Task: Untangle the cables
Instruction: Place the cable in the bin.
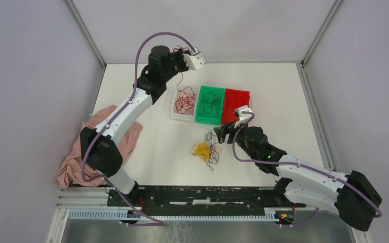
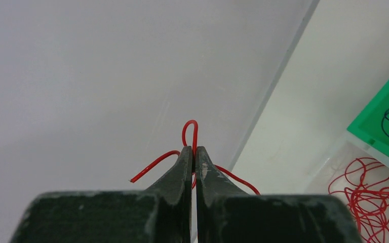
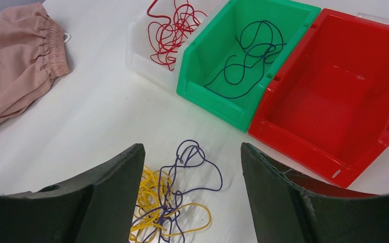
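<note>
— Where does the left gripper (image 2: 193, 151) stand?

— High at the back of the table (image 1: 152, 142), its arm stretched up and away. Its jaws are pressed together on a red strand (image 2: 189, 132): a small loop pokes out past the tips, one cut end sticks off to the side, and the rest trails down.

— Down to what?

— In the top view the strand hangs towards the clear bin (image 1: 174, 112), which already holds a heap of red wires (image 1: 185, 101). The bin lies below the gripper and slightly nearer the arm bases, so a drop probably needs only a lowering and a release.

— And the rest of the cables?

— Dark blue wires (image 3: 248, 55) lie in the green bin (image 3: 218, 104); the red bin (image 3: 334, 86) beside it shows nothing inside. A yellow and dark blue tangle (image 3: 172, 202) sits on the table.

— Which arm is nearer to it?

— The right, clearly. The right gripper (image 3: 192, 148) hovers low with its fingers spread wide, and the tangle lies just ahead of them and below, one blue loop reaching towards the gap.
</note>
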`<state>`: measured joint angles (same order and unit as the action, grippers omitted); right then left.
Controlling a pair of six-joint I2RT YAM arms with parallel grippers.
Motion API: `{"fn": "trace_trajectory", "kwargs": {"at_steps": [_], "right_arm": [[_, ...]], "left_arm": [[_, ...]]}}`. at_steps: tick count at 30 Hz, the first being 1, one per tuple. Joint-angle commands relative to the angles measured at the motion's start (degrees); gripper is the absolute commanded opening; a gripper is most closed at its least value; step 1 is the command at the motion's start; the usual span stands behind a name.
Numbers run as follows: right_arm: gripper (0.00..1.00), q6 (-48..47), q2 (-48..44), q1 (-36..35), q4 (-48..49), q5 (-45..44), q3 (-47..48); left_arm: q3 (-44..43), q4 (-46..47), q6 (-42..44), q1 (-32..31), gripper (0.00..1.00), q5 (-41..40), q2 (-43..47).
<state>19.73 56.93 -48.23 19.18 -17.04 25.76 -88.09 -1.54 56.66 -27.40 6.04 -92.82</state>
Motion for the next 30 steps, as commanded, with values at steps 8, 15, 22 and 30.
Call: {"fn": "trace_trajectory", "kwargs": {"at_steps": [8,15,22,30], "right_arm": [[0.76,0.5,-1.8,1.6,2.3,-1.6,-1.3],[0.76,0.8,-2.1,2.3,2.1,-1.4,-1.5],[0.76,1.2,-2.9,2.5,1.8,-1.6,-2.1],[0.75,1.5,-2.9,3.2,1.7,-1.3,-2.0]], "left_arm": [[-5.2,-11.7,-8.6,1.6,0.03,1.0,-7.6],[-3.1,-11.5,-12.7,1.7,0.03,0.2,-9.7],[-5.2,-10.2,-15.2,1.6,0.03,0.6,-12.8],[-17.8,-10.6,-19.8,1.7,0.03,2.1,-18.8]]}}
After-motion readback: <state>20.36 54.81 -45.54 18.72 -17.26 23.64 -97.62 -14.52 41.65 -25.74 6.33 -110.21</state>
